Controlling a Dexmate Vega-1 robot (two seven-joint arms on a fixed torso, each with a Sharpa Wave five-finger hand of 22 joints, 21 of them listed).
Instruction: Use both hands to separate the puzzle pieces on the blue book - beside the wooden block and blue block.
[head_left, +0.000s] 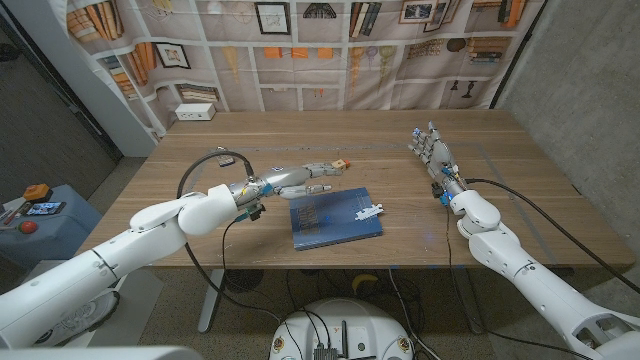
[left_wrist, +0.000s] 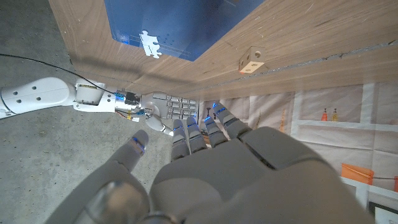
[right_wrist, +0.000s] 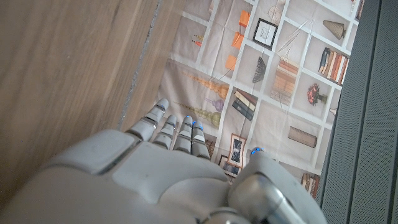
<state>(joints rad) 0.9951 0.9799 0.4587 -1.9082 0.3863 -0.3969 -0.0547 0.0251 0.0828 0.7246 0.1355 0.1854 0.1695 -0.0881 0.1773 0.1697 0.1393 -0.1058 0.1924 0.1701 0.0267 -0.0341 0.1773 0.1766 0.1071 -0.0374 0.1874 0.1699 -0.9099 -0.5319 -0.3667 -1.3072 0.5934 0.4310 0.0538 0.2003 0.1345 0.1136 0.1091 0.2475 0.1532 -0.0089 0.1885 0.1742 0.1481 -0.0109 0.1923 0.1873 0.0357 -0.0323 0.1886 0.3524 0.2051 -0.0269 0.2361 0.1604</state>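
The blue book (head_left: 335, 218) lies near the table's front middle. White joined puzzle pieces (head_left: 368, 211) sit at its right edge, partly over the side. In the left wrist view they show as a white shape (left_wrist: 149, 43) at the edge of the book (left_wrist: 180, 22). A small wooden block (head_left: 340, 162) stands just behind the book, also seen as a cube (left_wrist: 252, 61). My left hand (head_left: 305, 181) hovers behind the book, fingers stretched toward the block, holding nothing. My right hand (head_left: 431, 150) stands far right of the book, fingers apart and empty; the right hand (left_wrist: 166, 109) shows past my left hand (left_wrist: 205, 162).
A white box (head_left: 196, 112) sits at the table's back left corner. A black cable (head_left: 212, 158) loops over the table beside my left forearm. A printed bookshelf backdrop (right_wrist: 280, 68) hangs behind the table. A cart (head_left: 40, 205) stands at the left.
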